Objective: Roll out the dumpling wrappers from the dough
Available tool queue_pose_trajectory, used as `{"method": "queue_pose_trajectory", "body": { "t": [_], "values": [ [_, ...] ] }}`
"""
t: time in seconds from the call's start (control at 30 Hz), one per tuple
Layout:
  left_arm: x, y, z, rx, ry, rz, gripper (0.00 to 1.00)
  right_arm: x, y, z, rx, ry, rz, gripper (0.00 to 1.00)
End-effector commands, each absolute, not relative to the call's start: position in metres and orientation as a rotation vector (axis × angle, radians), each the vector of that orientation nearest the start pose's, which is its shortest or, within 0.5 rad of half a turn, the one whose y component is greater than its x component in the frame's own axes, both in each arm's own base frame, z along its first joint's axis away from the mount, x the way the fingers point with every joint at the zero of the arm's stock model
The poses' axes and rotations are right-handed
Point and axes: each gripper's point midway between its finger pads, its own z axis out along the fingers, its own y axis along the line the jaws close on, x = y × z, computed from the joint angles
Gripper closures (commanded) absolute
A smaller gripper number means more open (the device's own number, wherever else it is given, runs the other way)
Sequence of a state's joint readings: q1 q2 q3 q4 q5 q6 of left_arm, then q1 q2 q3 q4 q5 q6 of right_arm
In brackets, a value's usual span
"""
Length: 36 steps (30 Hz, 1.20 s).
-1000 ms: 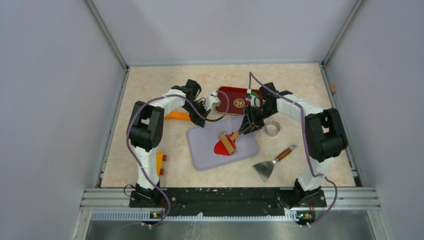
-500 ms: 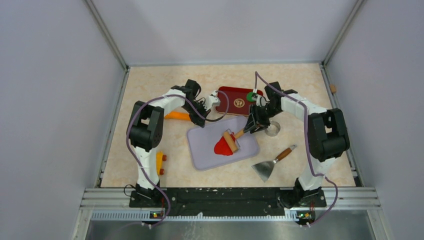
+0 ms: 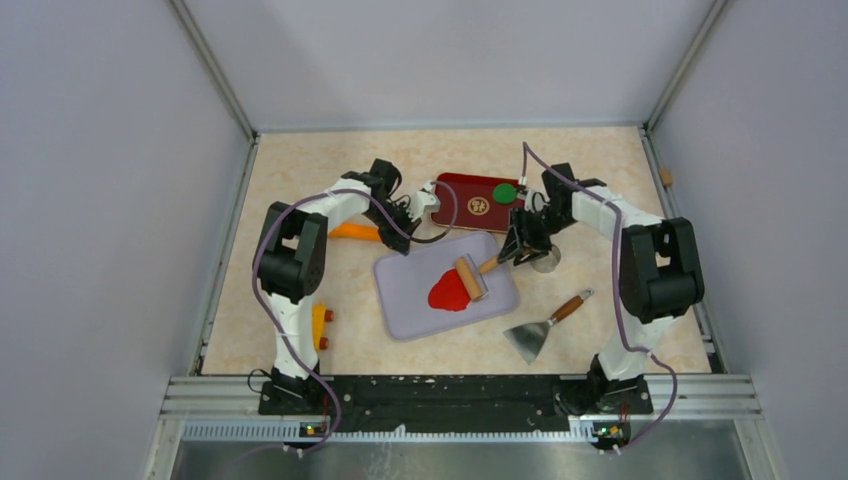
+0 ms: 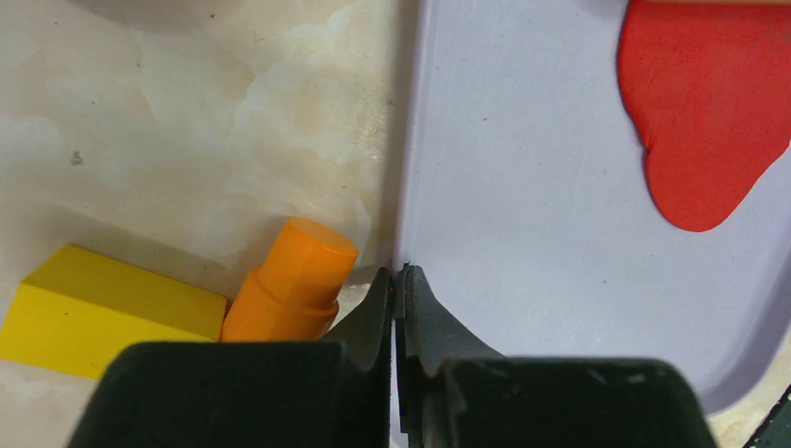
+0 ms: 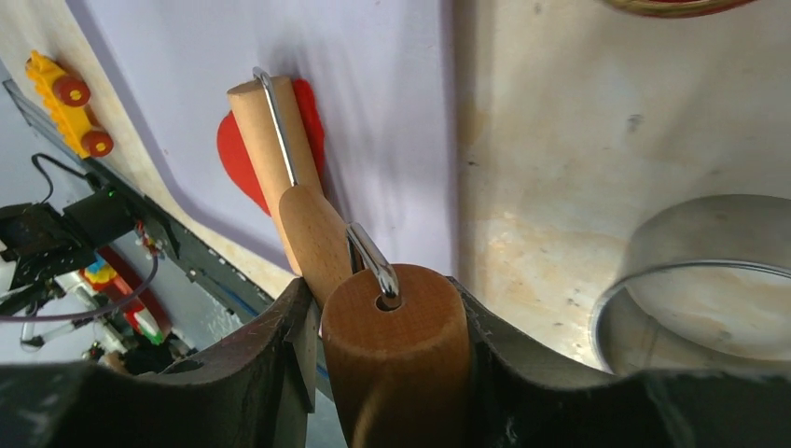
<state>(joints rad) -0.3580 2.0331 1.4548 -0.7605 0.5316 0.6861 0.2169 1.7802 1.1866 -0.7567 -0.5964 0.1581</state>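
The red dough lies as a flattened, irregular patch on the lilac board; the left wrist view shows the dough at its upper right. A wooden roller rests across the dough's right edge. Its handle sits between the jaws of my right gripper, which stand open, with a thin gap on the left side. My right gripper hovers at the board's right corner. My left gripper is shut on the board's rim. No dumpling wrappers are in view.
A metal ring cutter stands just right of my right gripper. A scraper lies near the front right. A dark red tin with a green disc sits behind the board. An orange piece and a yellow block lie left of the board.
The right gripper has drawn back to the right, pulling the roller from the middle of the dough to its right edge. Its jaws have widened round the handle. The left arm is still.
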Motion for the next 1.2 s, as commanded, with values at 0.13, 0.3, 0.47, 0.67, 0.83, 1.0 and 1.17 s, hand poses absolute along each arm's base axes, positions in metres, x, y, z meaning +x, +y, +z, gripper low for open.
{"method": "queue_pose_trajectory", "body": {
  "t": [0.13, 0.3, 0.47, 0.67, 0.83, 1.0, 1.17],
  "values": [
    [0.348, -0.195, 0.031, 1.415, 2.348, -0.666, 1.0, 0.331, 0.062, 0.029, -0.138, 2.913, 0.099, 1.0],
    [0.348, -0.194, 0.032, 1.413, 2.347, -0.662, 1.0, 0.342, 0.066, 0.043, -0.127, 2.873, 0.132, 1.0],
    [0.345, -0.194, 0.031, 1.413, 2.349, -0.672, 1.0, 0.359, 0.084, 0.085, -0.199, 2.76, 0.27, 1.0],
    [0.341, -0.203, 0.046, 1.401, 2.324, -0.754, 0.97, 0.34, 0.148, 0.151, -0.428, 2.546, 0.807, 1.0],
    [0.332, -0.22, 0.085, 1.407, 2.194, -0.879, 0.67, 0.31, 0.179, 0.207, -0.609, 2.328, 1.107, 1.0],
    [0.335, -0.229, 0.122, 1.38, 2.104, -0.894, 0.53, 0.291, 0.181, 0.212, -0.693, 2.286, 1.135, 1.0],
    [0.335, -0.221, 0.13, 1.259, 2.185, -0.833, 0.51, 0.28, 0.192, 0.193, -0.62, 2.354, 1.23, 1.0]
  ]
}}
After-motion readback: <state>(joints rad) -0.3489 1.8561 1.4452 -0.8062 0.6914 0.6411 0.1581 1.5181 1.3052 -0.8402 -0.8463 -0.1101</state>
